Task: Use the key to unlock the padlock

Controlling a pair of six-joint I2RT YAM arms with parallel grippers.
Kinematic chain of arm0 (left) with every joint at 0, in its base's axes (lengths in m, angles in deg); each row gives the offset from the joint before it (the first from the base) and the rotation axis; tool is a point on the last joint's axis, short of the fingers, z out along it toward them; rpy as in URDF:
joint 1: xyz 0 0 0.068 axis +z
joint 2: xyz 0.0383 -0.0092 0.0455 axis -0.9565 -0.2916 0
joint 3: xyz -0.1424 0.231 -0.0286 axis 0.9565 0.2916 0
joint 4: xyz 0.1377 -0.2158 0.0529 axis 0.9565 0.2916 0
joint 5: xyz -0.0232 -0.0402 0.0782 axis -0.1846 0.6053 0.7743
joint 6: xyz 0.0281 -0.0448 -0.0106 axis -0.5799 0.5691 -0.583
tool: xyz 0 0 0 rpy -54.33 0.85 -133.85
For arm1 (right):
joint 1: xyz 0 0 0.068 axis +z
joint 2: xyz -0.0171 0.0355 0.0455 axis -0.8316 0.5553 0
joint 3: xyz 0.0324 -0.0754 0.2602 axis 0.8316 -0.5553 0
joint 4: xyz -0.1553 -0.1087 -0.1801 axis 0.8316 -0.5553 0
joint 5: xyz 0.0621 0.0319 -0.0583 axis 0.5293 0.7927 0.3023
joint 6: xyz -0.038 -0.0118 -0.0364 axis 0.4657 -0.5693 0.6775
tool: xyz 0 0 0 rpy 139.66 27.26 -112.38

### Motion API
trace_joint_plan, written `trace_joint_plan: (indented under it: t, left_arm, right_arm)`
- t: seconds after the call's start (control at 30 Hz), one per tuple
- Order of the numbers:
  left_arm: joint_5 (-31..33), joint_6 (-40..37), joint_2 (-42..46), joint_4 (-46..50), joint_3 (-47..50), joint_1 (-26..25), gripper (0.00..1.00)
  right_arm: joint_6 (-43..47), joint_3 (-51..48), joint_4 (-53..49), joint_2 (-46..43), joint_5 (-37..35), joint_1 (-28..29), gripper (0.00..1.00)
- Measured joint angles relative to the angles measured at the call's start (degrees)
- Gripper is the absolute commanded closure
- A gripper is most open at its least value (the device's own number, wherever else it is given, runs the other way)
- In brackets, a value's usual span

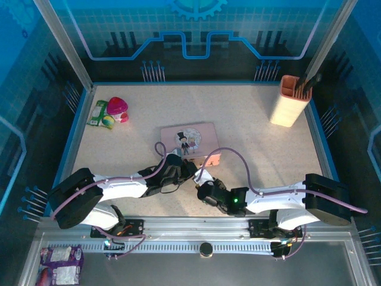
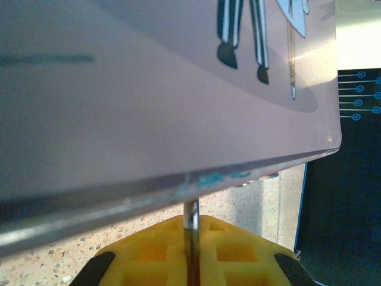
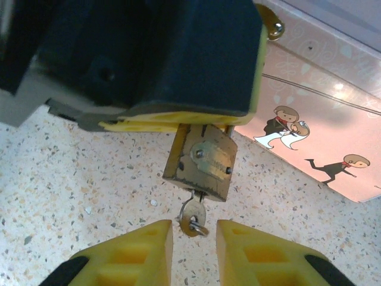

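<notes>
Right gripper [image 3: 194,233] is sitting with its jaws parted, straddling the key [image 3: 193,215] but not pinching it yet. The key is hanging from the keyhole at the bottom of the padlock [image 3: 201,159], with a small ring dangling off it. Left gripper [image 2: 191,253] is clamping tight on the shackle [image 2: 191,217] and holding the padlock, seemingly clear of the speckled table [image 3: 71,179]. Pink tin [image 3: 333,137] is lying just on the far side of the lock.

For this step I'd be centring the key's flat head between the pads and squeezing on the head, not the ring. Then I'd be twisting about the key's own axis while the left arm is stopping the body from swinging. Risk: the pads slipping off such a thin head.
</notes>
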Motion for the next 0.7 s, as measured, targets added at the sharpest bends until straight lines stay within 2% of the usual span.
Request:
trace_joint_plan:
  t: [0.13, 0.53, 0.7]
  left_arm:
    - [0.1, 0.0, 0.0, 0.0, 0.0, -0.5, 1.00]
    - [1.7, 0.2, -0.1, -0.4, 0.0, -1.4, 1.00]
    - [1.7, 0.3, -0.6, -0.6, 0.0, -1.5, 0.97]
  right_arm:
    - [-0.6, 0.1, 0.2, 0.0, 0.2, -0.7, 0.77]
    - [-5.2, -0.8, 2.4, -0.6, 5.8, -3.1, 0.96]
    - [-8.0, -1.9, 3.5, -1.2, 7.4, -3.6, 1.00]
